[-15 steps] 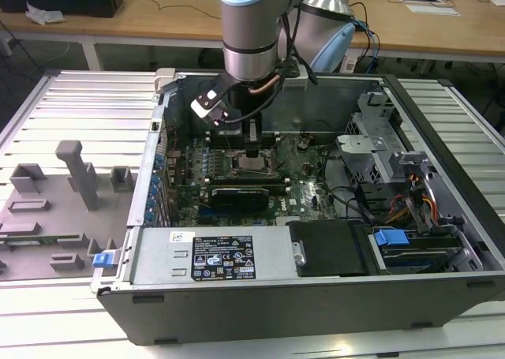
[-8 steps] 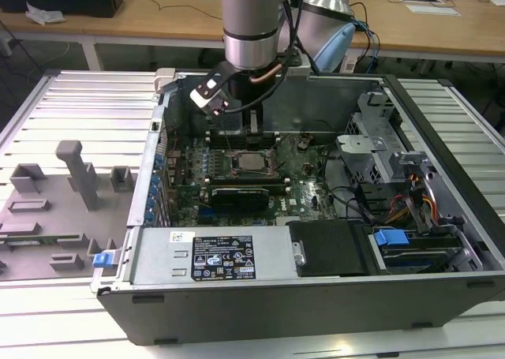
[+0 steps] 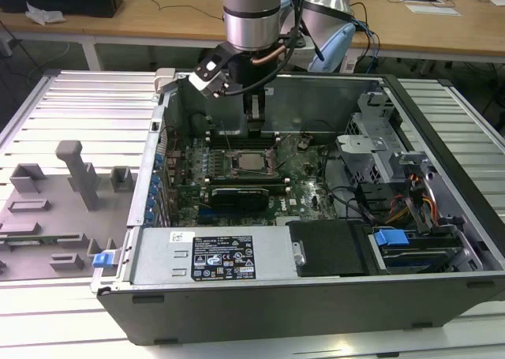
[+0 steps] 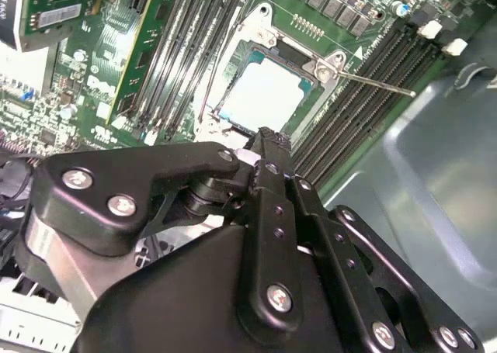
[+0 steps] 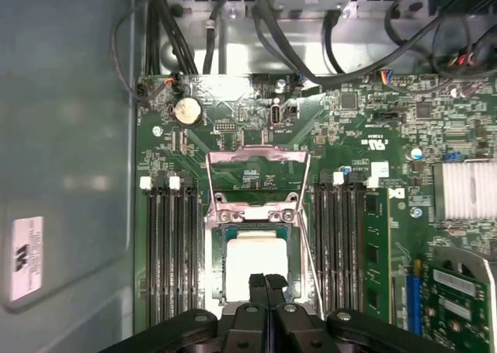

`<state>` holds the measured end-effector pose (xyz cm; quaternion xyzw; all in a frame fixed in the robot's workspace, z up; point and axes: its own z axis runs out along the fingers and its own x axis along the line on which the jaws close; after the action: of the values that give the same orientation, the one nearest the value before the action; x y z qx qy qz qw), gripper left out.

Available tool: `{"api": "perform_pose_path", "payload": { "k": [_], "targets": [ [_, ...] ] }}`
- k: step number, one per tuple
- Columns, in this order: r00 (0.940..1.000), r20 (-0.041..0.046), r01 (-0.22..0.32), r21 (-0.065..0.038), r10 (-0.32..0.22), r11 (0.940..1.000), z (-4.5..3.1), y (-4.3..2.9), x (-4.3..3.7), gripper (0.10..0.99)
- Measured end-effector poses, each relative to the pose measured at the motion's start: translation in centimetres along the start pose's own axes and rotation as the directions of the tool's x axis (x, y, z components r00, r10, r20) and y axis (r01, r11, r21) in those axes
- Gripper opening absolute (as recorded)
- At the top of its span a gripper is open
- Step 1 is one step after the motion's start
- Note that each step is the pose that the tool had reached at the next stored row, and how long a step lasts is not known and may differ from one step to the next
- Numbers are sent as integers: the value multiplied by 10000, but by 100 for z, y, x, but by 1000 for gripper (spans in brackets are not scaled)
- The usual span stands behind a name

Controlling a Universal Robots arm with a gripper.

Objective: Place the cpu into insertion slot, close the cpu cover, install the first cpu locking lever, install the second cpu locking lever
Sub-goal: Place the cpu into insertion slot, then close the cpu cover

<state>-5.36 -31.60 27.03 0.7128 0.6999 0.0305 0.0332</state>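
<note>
Computer case (image 3: 260, 315) open on the desk (image 3: 87, 106); your claw (image 5: 265, 280), pinched shut and empty, hangs over the cpu (image 5: 252, 252). A bump could unseat it.

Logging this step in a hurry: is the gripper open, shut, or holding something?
Black gripper: shut, holding nothing, near the dull silver square cpu.

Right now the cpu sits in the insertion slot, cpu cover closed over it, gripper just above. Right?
Not quite. The cpu cover is open, swung up off the socket; the first wrist view shows green board through its window. The cpu does sit in the insertion slot, gripper just above.
</note>
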Motion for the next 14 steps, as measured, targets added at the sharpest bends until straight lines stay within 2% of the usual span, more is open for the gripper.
{"api": "perform_pose_path", "payload": {
  "k": [14],
  "targets": [
    [10000, 1, 0, 0, 0, 10000, -24, 2, 0, 106]
  ]
}}
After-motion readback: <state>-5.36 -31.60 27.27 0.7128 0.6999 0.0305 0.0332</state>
